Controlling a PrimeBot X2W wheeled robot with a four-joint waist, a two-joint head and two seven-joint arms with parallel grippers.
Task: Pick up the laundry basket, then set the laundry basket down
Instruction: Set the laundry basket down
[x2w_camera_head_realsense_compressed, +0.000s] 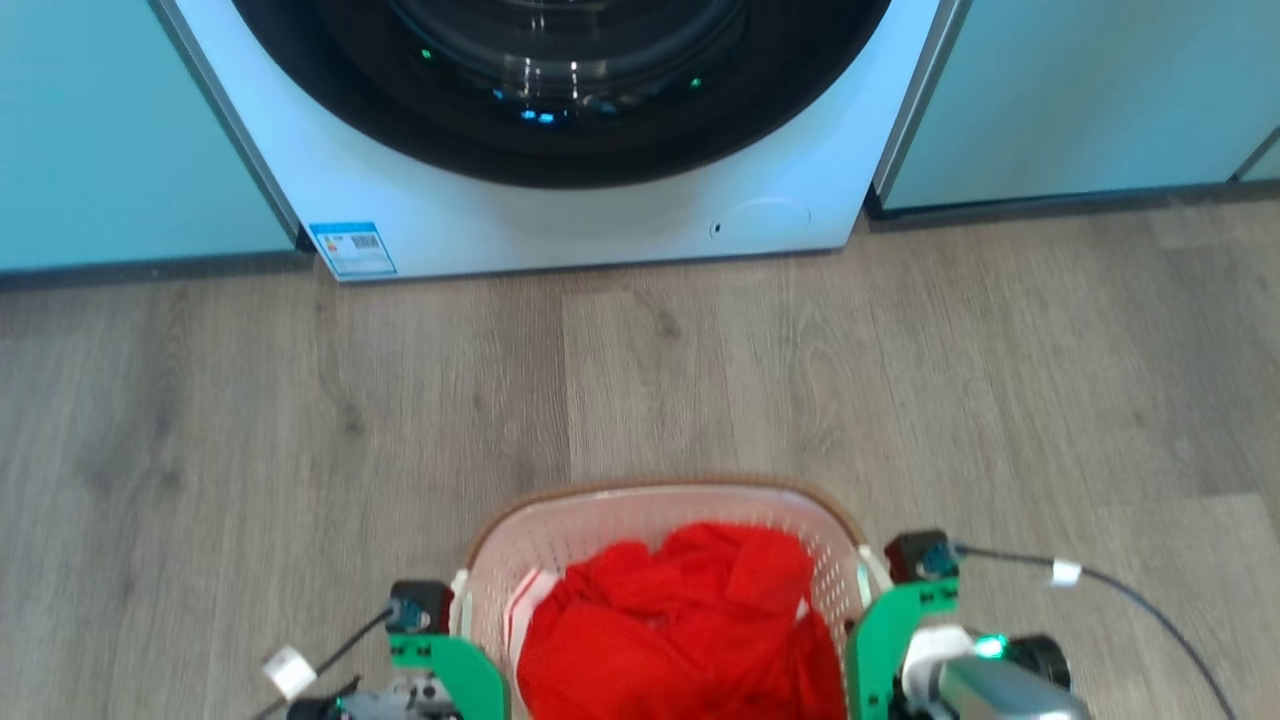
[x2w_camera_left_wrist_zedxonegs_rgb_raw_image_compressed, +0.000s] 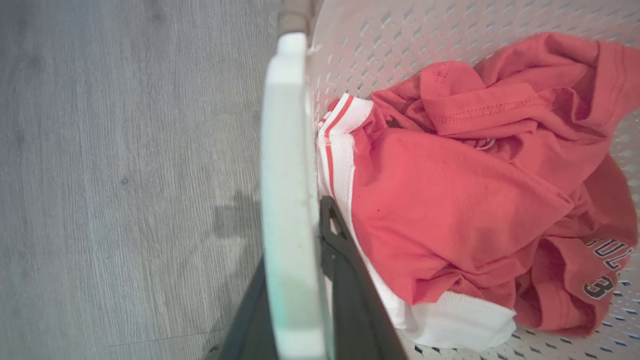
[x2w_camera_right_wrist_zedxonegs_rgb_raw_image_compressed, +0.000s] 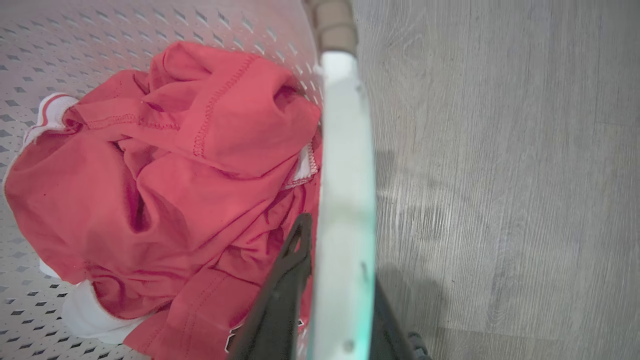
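Washing machine ahead of both hands; laundry basket between them, left hand clamped on its left handle, right hand on its right handle; uneven lowering risks a tilt, dumping the red shirt; thin handles may slip.

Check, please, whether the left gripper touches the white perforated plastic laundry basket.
Touching: left wrist view shows the left gripper clamping the handle of the laundry basket.

Our green wrist brackets, black camera blocks, dark cables with white tags, our left gripper with long dark fingers, a silvery forearm
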